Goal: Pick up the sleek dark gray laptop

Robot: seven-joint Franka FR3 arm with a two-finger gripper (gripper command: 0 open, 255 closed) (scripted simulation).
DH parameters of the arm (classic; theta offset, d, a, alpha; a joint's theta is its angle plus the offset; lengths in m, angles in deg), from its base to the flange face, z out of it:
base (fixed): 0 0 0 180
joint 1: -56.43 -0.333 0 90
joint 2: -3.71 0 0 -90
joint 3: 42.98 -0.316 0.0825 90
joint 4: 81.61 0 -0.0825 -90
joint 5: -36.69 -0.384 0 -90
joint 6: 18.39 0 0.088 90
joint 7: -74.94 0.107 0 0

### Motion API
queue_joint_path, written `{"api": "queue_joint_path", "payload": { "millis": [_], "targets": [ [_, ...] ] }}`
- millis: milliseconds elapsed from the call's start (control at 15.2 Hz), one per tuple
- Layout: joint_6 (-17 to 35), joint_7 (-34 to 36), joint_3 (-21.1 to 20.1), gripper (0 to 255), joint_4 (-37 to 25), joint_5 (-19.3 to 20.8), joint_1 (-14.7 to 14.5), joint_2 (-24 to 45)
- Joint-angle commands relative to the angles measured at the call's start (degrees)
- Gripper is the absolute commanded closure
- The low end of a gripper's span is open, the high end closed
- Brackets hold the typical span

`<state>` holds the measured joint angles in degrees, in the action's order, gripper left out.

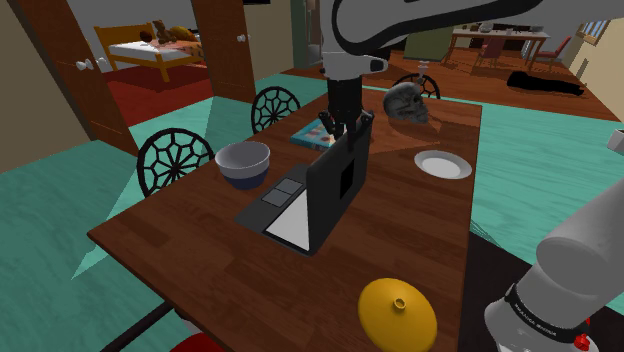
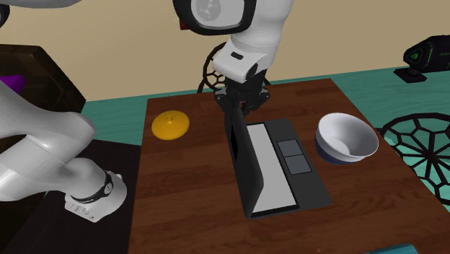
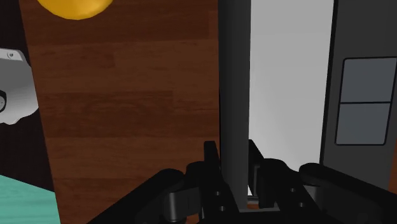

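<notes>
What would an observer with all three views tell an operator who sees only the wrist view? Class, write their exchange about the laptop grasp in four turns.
Operator: The gripper clasps the laptop by its screen edge. Is the base off the table?
Observer: No. In the shoulder view the base lies flat on the table, with the screen upright.
Operator: Is anything close beside it?
Observer: A white bowl stands close to the keyboard side. I cannot tell whether it touches the laptop.
</notes>
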<state>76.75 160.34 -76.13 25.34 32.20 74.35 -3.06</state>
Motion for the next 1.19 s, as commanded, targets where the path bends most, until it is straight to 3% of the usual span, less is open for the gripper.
{"api": "queue_joint_path", "payload": {
  "millis": [0,1122],
  "targets": [
    [-0.1,0.0,0.0,255,0.1,0.0,0.0,0.0],
    [-11.9,1.1,-0.2,255,-13.5,1.1,0.1,2.1]
  ]
}}
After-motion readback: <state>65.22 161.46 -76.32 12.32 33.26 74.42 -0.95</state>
